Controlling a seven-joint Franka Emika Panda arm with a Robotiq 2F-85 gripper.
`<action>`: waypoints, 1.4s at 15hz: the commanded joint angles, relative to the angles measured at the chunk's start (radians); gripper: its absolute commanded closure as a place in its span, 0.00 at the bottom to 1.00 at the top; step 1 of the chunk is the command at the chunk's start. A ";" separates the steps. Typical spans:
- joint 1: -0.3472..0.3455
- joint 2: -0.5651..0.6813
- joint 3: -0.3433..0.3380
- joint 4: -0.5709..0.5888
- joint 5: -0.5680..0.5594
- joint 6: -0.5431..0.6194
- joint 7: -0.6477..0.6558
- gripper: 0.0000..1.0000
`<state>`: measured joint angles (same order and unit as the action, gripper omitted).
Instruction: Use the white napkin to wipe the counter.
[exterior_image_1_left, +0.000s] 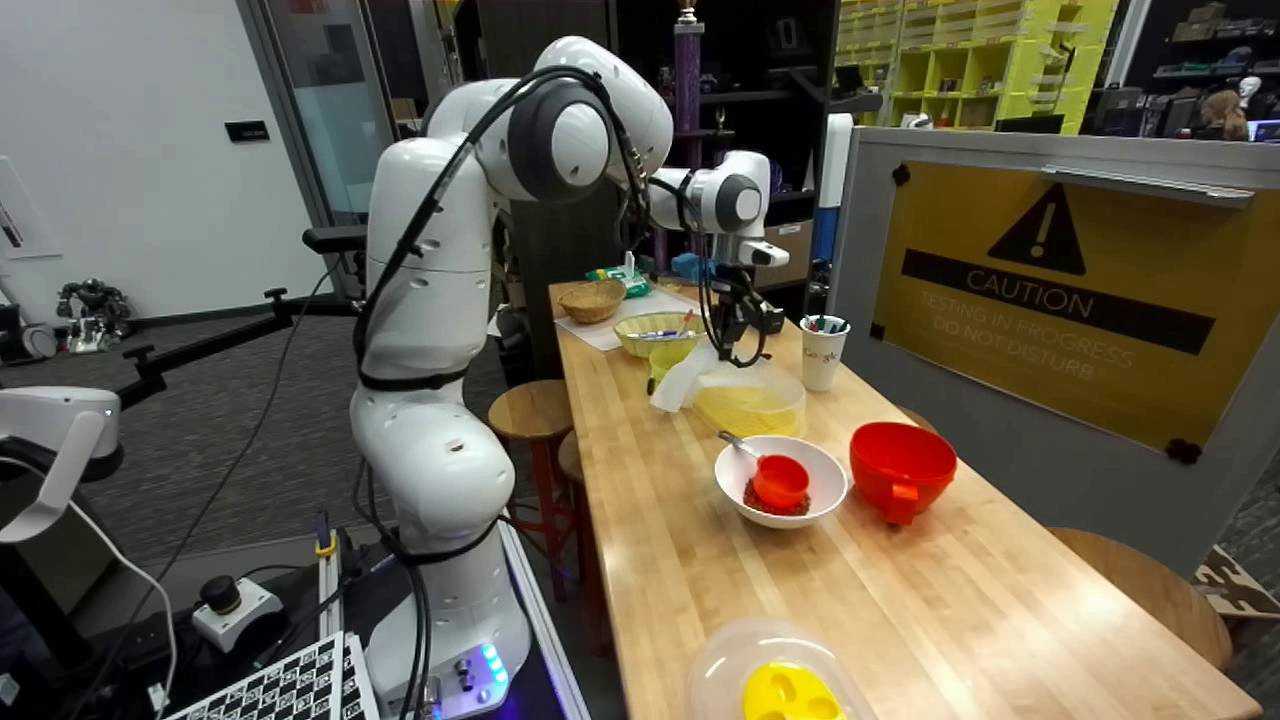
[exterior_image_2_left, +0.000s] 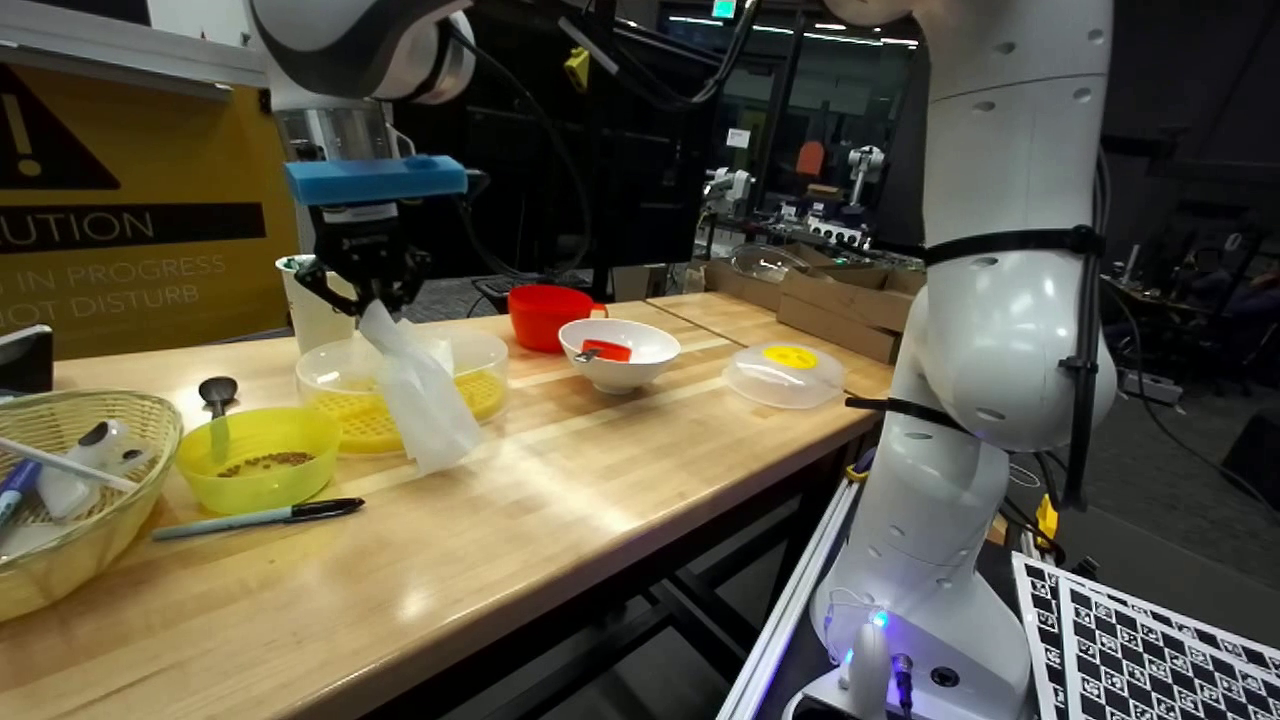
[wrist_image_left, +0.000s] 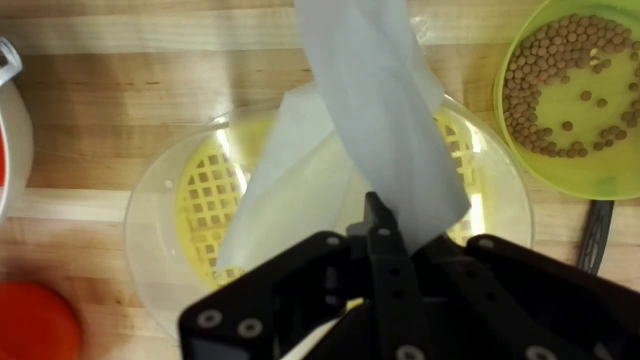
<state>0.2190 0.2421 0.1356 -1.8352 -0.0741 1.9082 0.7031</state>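
White napkin (wrist_image_left: 380, 110) in the jaws' grip, partly over the clear oval container (wrist_image_left: 152, 225)

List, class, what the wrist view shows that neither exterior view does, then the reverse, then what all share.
Wrist view only: the balls in the green bowl from overhead, gaps between them.

Both exterior views only: the caution sign, white cup, pen basket and arm.

Shared: the napkin gripped by the hand, the clear bowl, the counter, and the white bowl and red bowl, both cut off in the wrist view.
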 joint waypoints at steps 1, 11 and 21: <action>-0.008 -0.089 -0.015 -0.082 0.013 -0.029 -0.003 1.00; -0.084 -0.157 -0.057 -0.228 0.066 -0.069 -0.002 1.00; -0.103 -0.215 -0.057 -0.381 0.080 -0.061 0.022 1.00</action>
<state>0.1131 0.0759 0.0729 -2.1540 -0.0148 1.8421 0.7075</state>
